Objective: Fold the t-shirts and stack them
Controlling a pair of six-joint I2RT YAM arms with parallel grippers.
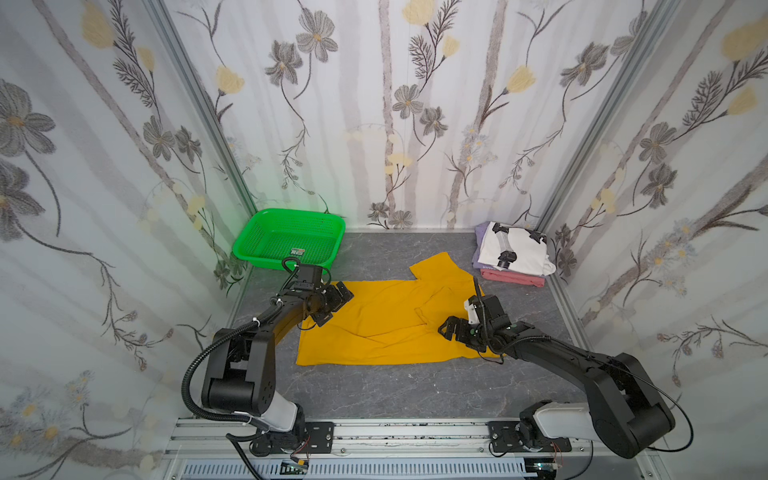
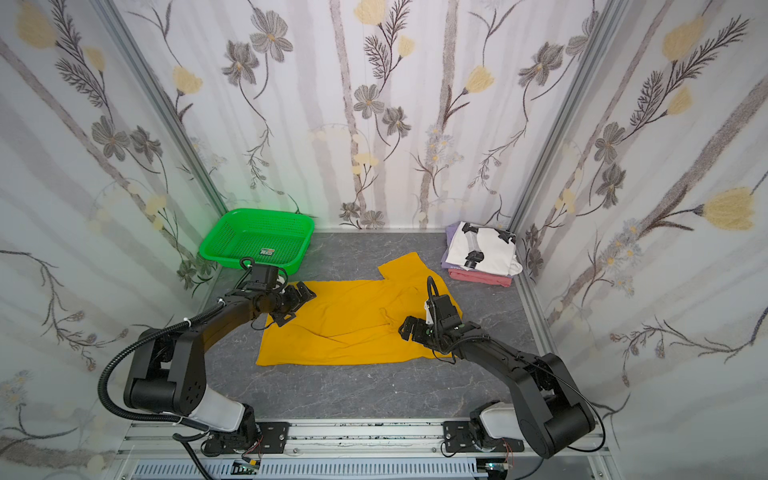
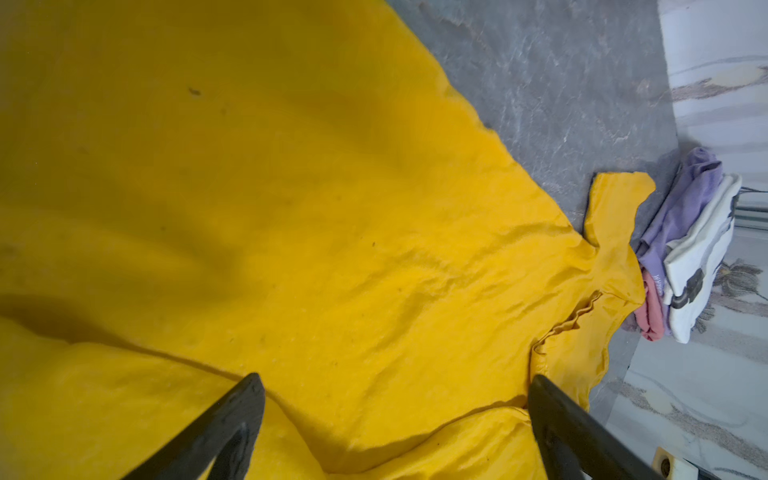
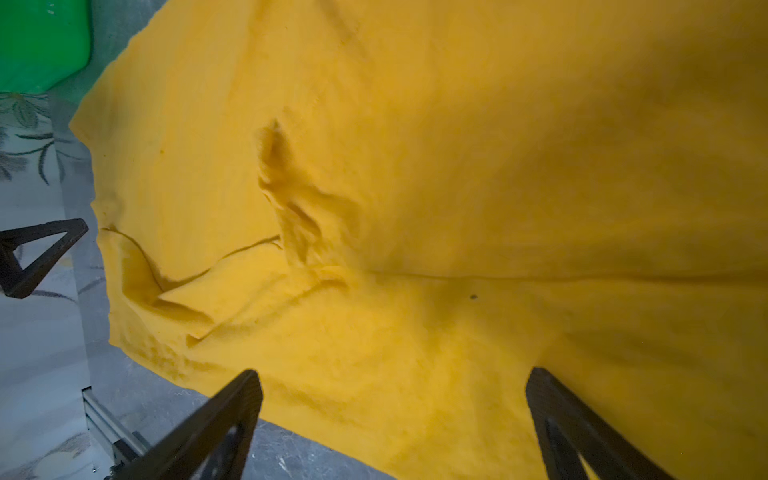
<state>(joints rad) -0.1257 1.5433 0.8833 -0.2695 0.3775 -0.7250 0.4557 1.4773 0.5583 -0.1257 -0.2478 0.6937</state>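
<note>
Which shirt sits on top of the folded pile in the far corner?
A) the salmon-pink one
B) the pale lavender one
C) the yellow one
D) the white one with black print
D: the white tee with black print lies uppermost, over the lavender tee and the pink tee at the bottom, while the yellow tee lies spread out by itself.

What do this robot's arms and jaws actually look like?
Both the left arm and right arm are chunky matte-black links with a white shell at the base, bolted to a silver rail. A ribbed black hose loops beside the left arm; a thin black cable trails the right. The jaws are black hollow triangular frames.
</note>
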